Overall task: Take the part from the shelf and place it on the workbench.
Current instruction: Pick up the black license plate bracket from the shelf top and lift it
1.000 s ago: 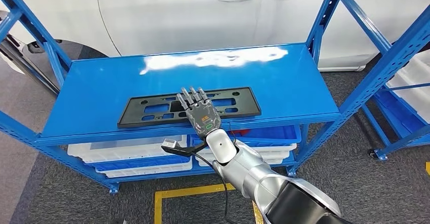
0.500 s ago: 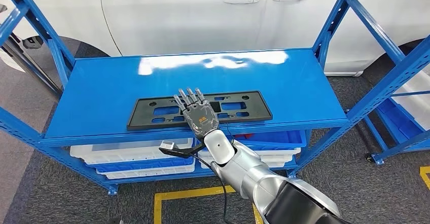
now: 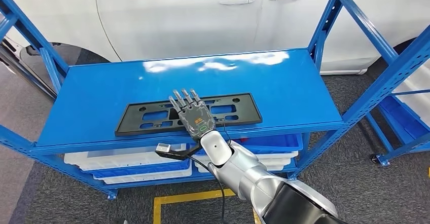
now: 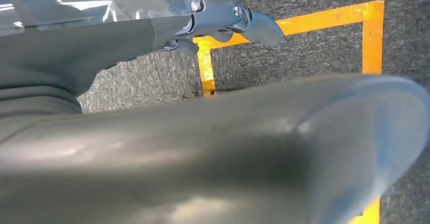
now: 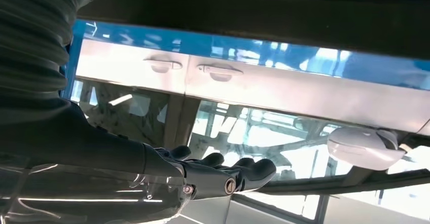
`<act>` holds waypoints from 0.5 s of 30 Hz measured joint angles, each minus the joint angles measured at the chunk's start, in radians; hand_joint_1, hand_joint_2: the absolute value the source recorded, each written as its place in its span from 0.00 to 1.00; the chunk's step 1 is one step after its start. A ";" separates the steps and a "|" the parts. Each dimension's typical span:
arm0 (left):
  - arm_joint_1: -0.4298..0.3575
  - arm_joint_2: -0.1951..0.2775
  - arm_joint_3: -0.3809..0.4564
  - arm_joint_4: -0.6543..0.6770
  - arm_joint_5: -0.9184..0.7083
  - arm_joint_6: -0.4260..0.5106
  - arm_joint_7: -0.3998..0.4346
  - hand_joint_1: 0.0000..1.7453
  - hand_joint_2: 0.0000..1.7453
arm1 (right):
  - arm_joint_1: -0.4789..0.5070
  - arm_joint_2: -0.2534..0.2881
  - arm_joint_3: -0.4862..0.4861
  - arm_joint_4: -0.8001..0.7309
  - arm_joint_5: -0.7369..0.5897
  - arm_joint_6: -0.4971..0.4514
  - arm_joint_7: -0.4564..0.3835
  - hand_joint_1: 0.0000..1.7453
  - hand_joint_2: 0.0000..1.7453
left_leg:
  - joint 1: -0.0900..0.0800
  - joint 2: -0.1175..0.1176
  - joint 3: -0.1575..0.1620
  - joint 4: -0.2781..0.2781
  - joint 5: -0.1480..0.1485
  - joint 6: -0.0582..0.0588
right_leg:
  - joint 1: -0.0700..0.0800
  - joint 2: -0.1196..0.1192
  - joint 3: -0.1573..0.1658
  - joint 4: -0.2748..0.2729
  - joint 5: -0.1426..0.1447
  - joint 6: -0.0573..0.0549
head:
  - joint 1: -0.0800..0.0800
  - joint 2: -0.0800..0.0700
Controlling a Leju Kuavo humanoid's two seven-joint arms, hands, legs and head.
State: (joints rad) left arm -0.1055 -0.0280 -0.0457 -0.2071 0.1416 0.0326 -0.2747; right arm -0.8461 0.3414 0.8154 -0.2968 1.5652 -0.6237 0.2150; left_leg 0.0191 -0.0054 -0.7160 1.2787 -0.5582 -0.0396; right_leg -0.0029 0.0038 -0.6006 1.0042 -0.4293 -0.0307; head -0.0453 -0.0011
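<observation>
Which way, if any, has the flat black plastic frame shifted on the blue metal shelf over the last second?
No. The black plastic frame keeps its place near the blue metal shelf's front edge; the whole view shifted, so the camera moved.

Part on the shelf's top board, right hand over it

The part [image 3: 187, 114] lies flat on the shelf [image 3: 284, 82], near the front edge and lengthwise along it; the right hand [image 3: 195, 116] hovers above the part's middle, fingers [image 3: 181, 99] stretched toward the back; bins [image 3: 127, 160] sit on the tier below; a car [image 3: 203, 11] stands behind the shelf; a second rack [image 3: 400, 82] stands to the right; floor tape [image 3: 187, 197] runs before the shelf.
</observation>
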 joint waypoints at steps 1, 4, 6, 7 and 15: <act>0.001 0.000 0.001 0.000 0.000 0.000 0.000 0.00 0.00 | 0.002 0.001 0.002 0.000 0.000 0.002 -0.002 0.00 1.00 | 0.000 0.000 -0.014 0.015 0.009 -0.001 | 0.000 0.000 0.003 0.001 -0.003 0.000 | 0.000 0.000; 0.001 0.001 0.002 0.000 0.000 0.000 -0.001 0.00 0.00 | 0.003 0.005 0.005 0.000 -0.001 0.012 -0.007 0.00 1.00 | 0.000 0.001 0.051 -0.147 0.116 0.006 | 0.001 0.002 0.019 0.003 -0.017 0.006 | 0.000 0.000; -0.001 0.001 0.003 0.000 0.000 0.000 -0.002 0.00 0.00 | 0.002 0.010 0.008 -0.003 -0.003 0.031 -0.013 0.34 1.00 | -0.004 0.000 0.096 -0.244 0.146 0.017 | 0.004 0.003 0.023 0.007 -0.025 0.016 | 0.000 0.000; -0.001 0.001 0.003 0.000 -0.001 0.000 -0.003 0.00 0.00 | 0.002 0.011 0.011 -0.006 -0.006 0.041 -0.016 0.59 1.00 | -0.006 -0.001 0.102 -0.259 0.142 0.024 | 0.006 0.003 0.022 0.007 -0.027 0.021 | 0.000 0.000; -0.001 -0.001 0.009 0.000 -0.001 -0.003 -0.019 0.00 0.00 | 0.005 0.016 0.049 -0.037 -0.067 0.178 -0.031 1.00 1.00 | -0.004 -0.002 0.116 -0.268 0.131 0.058 | 0.002 0.001 -0.105 0.254 -0.139 0.051 | 0.000 0.000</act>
State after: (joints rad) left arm -0.1060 -0.0293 -0.0363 -0.2071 0.1403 0.0298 -0.2935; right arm -0.8408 0.3571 0.8642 -0.3335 1.4987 -0.4458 0.1842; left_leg 0.0152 -0.0069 -0.5998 1.0108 -0.4271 0.0186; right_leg -0.0004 0.0050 -0.7057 1.2584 -0.5679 0.0200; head -0.0450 -0.0011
